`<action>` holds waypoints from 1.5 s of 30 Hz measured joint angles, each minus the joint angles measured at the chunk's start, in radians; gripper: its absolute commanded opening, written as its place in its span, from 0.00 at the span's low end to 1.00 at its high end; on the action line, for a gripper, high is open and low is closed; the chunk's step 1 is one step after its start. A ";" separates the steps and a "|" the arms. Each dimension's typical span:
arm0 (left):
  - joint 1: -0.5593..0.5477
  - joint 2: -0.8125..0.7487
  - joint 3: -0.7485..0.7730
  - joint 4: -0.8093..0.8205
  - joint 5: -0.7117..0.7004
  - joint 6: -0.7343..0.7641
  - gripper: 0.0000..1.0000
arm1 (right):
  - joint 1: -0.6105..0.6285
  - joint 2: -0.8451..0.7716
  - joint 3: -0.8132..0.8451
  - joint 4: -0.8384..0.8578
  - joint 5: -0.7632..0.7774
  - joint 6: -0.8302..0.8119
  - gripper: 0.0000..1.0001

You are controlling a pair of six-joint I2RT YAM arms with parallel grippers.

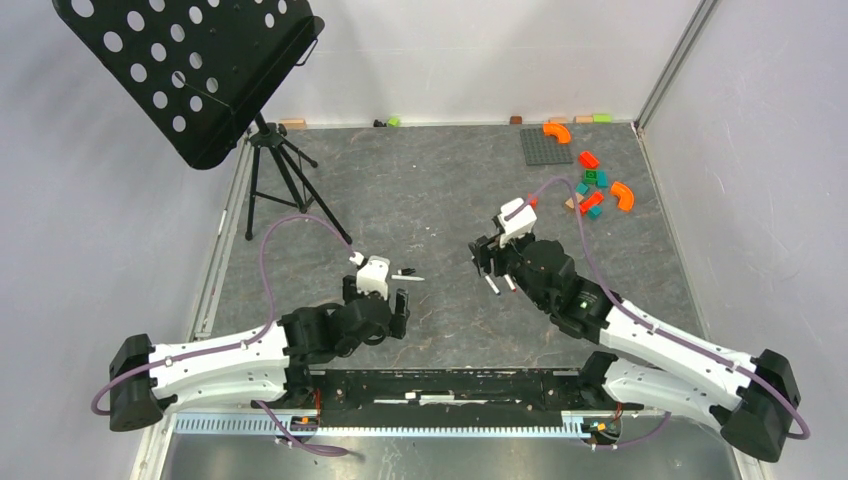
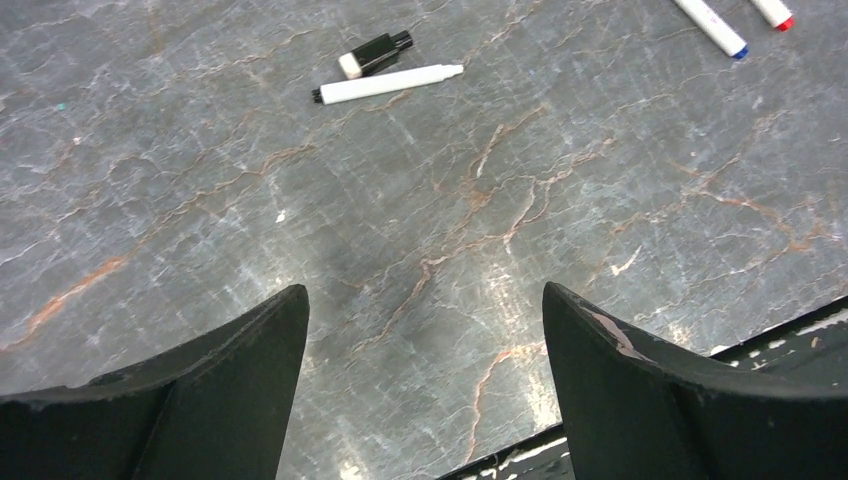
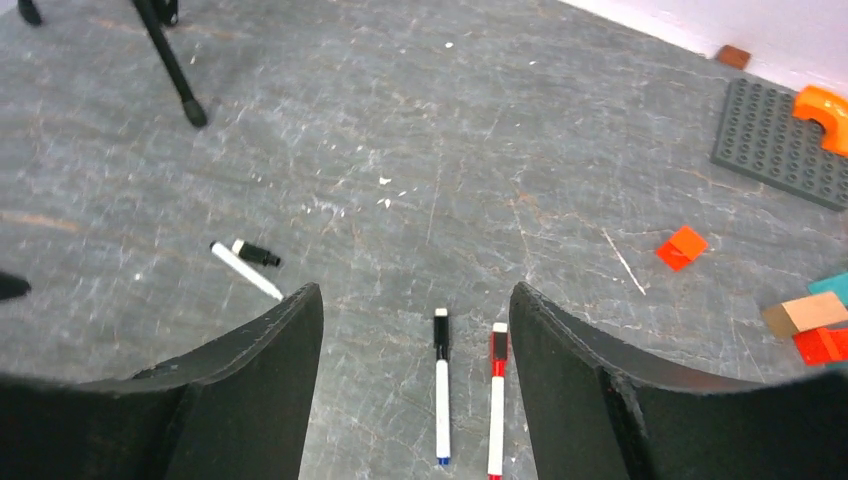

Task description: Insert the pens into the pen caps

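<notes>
- The right hand [image 3: 415,290] hangs over the grey marbled bench [image 1: 420,190] with its fingers spread wide and gripping nothing
- Two pens lie flat on the bench in the gap between those fingers, side by side and nearly parallel but not touching each other or the fingers
- They are the black-capped pen [image 3: 441,390], which has a blue tail end, and to its right the red-capped pen [image 3: 497,400]
- The left hand [image 2: 422,300] is also spread apart and empty, with only bare bench between its fingers
- Beyond the left hand lies the bare pen [image 2: 390,83], a white barrel with its white tip exposed
- The loose black cap [image 2: 378,53] sits just beside that pen at a slight angle, and whether they touch I cannot tell
- A music stand [image 1: 190,70] on a tripod [image 1: 275,165] stands at the far left corner, its legs well apart from the pens
- Toy blocks [image 1: 592,185], a grey studded plate [image 3: 775,140] and an orange curved block [image 3: 822,110] are scattered at the far right, well away from both hands
- A red cube [image 3: 682,247] is the block lying nearest the capped pair
</notes>
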 measured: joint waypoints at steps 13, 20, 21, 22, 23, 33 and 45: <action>0.000 -0.055 0.132 -0.256 -0.086 -0.057 0.88 | -0.002 0.074 -0.095 0.027 -0.363 -0.123 0.69; 0.000 -0.134 0.162 -0.349 -0.100 -0.068 0.83 | -0.002 0.300 -0.017 0.043 -0.547 -0.179 0.67; 0.000 -0.142 0.162 -0.355 -0.101 -0.068 0.84 | -0.002 0.327 0.000 0.042 -0.553 -0.180 0.67; 0.000 -0.148 0.162 -0.355 -0.102 -0.066 0.84 | -0.002 0.356 0.020 0.042 -0.553 -0.177 0.67; 0.000 -0.151 0.161 -0.353 -0.102 -0.061 0.84 | -0.002 0.372 0.032 0.044 -0.548 -0.171 0.67; 0.121 0.025 0.156 -0.109 -0.046 0.125 0.87 | -0.002 0.164 -0.183 0.126 -0.414 0.051 0.69; 0.466 0.458 0.164 0.240 0.375 0.316 0.91 | -0.002 -0.286 -0.396 0.042 -0.385 0.204 0.70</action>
